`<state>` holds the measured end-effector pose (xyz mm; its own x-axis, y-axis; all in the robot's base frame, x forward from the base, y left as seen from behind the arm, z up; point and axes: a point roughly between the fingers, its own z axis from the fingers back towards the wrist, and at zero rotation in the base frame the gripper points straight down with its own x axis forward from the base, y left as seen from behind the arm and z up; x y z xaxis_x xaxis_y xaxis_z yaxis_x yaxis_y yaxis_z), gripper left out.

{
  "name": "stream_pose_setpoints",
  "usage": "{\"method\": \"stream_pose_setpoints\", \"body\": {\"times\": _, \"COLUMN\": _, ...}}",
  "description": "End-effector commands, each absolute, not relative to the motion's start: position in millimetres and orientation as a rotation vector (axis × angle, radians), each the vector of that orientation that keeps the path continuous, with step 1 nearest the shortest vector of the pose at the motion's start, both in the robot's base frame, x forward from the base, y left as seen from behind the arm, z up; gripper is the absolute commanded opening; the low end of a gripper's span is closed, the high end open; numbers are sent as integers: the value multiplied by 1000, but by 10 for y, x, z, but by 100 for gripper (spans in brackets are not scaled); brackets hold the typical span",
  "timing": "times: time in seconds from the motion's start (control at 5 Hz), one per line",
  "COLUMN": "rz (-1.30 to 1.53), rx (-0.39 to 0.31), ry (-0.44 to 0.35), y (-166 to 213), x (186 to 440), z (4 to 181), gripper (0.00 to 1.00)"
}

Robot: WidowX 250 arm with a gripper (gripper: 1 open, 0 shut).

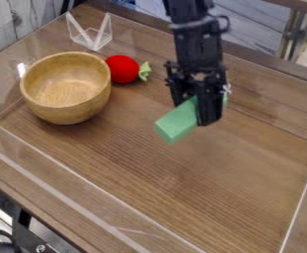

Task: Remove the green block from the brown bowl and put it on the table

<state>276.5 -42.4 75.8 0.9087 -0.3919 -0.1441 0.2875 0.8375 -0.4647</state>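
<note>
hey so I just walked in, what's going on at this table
A robot arm is reaching in over the wood-grain table, its black gripper gripping a flat, light-green rectangular block. It's holding the block off to the side of the round light-brown wooden bowl, and hasn't let go of it. A red strawberry-like toy with green leaves sits just beside the bowl.

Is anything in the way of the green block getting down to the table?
No, nothing I can see: just bare table below the green block. The strawberry toy is off beside it.
</note>
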Motion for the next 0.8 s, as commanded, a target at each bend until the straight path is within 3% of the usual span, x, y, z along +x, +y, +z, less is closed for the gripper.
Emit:
{"method": "stream_pose_setpoints", "body": {"times": 0.0, "rz": -316, "rx": -424, "ry": 181, "y": -363, "x": 2859, "z": 798, "gripper": 0}}
{"method": "stream_pose_setpoints", "body": {"times": 0.6, "rz": -271, "rx": -386, "ry": 197, "y": -365, "x": 2840, "z": 758, "gripper": 0}}
